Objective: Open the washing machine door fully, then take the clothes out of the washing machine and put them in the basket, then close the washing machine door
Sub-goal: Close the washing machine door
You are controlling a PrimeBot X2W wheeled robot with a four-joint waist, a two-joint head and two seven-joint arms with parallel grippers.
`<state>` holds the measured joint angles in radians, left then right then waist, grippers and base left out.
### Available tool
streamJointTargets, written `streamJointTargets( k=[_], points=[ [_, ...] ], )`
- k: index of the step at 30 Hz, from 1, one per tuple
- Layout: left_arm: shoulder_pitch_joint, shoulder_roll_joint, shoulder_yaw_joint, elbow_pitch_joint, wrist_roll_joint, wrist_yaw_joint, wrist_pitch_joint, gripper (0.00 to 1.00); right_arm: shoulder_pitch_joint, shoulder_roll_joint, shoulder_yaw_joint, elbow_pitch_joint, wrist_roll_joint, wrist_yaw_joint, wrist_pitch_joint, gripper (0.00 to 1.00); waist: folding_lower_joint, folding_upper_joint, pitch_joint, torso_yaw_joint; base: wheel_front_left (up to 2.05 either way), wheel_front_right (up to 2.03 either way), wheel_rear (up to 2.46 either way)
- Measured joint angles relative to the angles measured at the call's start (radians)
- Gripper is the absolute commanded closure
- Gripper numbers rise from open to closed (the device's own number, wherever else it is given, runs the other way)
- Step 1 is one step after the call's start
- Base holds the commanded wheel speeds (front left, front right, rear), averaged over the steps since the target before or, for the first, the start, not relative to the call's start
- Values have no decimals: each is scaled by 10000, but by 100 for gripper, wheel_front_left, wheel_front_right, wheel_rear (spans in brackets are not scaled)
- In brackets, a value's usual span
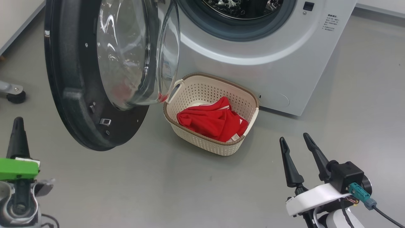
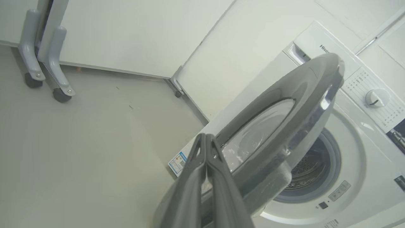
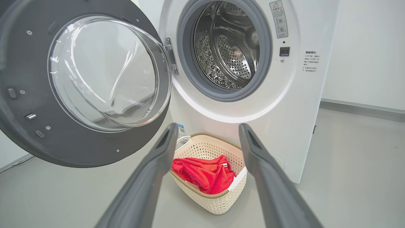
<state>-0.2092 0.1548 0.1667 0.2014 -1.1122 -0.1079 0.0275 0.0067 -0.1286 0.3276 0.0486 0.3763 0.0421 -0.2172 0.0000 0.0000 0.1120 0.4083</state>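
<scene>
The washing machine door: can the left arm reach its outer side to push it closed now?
Probably yes. The left gripper, shut, points at the outer side of the washing machine door with nothing between them; the basket stands on the inner side.

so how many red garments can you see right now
1: the clothes, one red bundle, lie in the basket before the washing machine. More pieces may be folded inside it; the visible drum shows none.

Beyond the right gripper [image 3: 208,127], the basket [image 3: 215,202] is matt perforated plastic, the clothes [image 3: 205,174] soft cloth; above it, the washing machine door [image 3: 104,69] is glossy glass, the drum [image 3: 234,53] shiny steel.
</scene>
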Motion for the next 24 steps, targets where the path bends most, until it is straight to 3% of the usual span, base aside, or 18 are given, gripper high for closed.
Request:
streamJointTargets(
  k=[9, 15, 24],
  points=[
    [-1089, -345, 1078, 416, -2391, 1057, 1438, 100, -154, -19, 36, 4, -10, 23, 17, 0, 0, 0, 162, -185, 0, 0, 0],
    [-1667, -792, 1521, 869, -3837, 2247, 2592, 100, -226, -46, 25, 15, -10, 84, 17, 0, 0, 0, 216, -321, 0, 0, 0],
    [-1921, -769, 1724, 1340, -4844, 2353, 3854, 100, -235, -40, 33, 71, -12, 86, 17, 0, 0, 0, 196, -505, 0, 0, 0]
  ],
)
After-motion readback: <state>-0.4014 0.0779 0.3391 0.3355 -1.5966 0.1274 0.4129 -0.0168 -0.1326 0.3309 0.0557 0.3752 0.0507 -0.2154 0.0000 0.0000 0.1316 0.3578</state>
